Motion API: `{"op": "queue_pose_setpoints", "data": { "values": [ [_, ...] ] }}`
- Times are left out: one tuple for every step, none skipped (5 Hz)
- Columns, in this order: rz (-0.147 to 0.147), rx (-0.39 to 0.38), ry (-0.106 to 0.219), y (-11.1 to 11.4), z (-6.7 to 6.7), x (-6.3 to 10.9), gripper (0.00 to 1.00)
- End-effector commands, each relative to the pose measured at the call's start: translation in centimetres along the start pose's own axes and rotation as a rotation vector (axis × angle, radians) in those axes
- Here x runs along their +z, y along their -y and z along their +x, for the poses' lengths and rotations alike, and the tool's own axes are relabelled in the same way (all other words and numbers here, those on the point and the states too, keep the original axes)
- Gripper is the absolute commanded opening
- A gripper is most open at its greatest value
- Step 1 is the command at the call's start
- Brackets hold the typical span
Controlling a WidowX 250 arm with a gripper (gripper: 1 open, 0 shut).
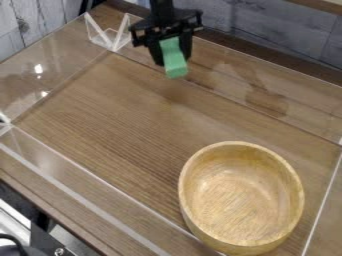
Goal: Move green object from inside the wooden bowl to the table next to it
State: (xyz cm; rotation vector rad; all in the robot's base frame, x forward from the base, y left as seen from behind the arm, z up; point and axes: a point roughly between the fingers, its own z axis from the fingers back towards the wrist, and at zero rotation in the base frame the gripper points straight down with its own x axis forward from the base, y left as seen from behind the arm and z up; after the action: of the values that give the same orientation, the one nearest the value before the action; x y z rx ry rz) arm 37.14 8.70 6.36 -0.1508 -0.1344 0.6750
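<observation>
Green and matte, the small bar [175, 59] hung clamped between the black fingers of the gripper [170, 42], which pointed almost straight down near the far edge of the table [120, 120]. The jaws stood partly apart, closed only as far as the bar's width allowed, and the bar's lower end sat close over the brown wood-grain top; whether it touched could not be told. The wooden bowl [242, 195] lay empty, well apart at the near right corner. Clear acrylic walls [60, 60] bordered the tabletop, with a small clear bracket [107, 32] just beside the gripper
</observation>
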Motion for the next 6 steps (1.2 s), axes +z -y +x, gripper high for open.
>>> {"op": "queue_pose_setpoints", "data": {
  "values": [
    [-0.028,-0.105,0.034,0.3,0.2,1.1,0.00],
    [-0.042,-0.187,0.013,0.8,-0.2,0.8,1.00],
    [-0.048,-0.139,0.018,0.3,0.0,1.7,1.00],
    [-0.053,-0.090,0.028,-0.1,0.4,2.9,1.00],
    [-0.027,-0.047,0.032,-0.4,0.6,1.6,1.00],
    [-0.002,-0.006,0.036,-0.7,0.7,0.3,1.00]
  ]
}}
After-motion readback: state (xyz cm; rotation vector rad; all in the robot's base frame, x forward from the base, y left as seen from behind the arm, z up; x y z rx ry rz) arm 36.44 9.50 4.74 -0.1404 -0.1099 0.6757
